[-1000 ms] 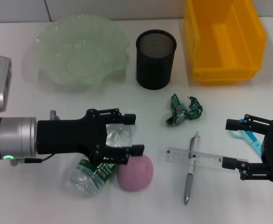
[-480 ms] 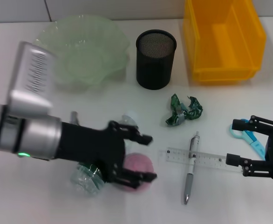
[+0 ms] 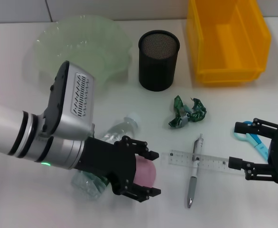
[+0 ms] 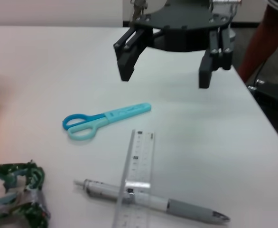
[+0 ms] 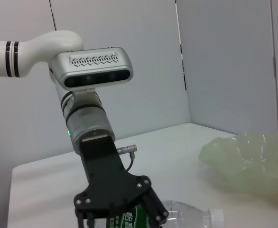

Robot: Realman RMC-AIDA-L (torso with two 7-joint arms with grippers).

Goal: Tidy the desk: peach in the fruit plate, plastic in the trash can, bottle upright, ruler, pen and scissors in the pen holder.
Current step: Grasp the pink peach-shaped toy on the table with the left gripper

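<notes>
The pink peach lies at the front of the desk, between the open fingers of my left gripper. A clear bottle with a green label lies on its side just behind the peach. My right gripper hangs open at the right, over the right end of the clear ruler. The grey pen lies across the ruler, and the blue scissors lie under the right gripper. Crumpled green plastic sits mid-desk. The left wrist view shows the scissors, ruler and pen.
At the back stand the pale green fruit plate, the black mesh pen holder and the yellow trash can. The right wrist view shows the bottle and the plate.
My left arm swung its wrist up and over, and its gripper moved from above the bottle rightward and down around the peach. The right gripper hardly moved.
</notes>
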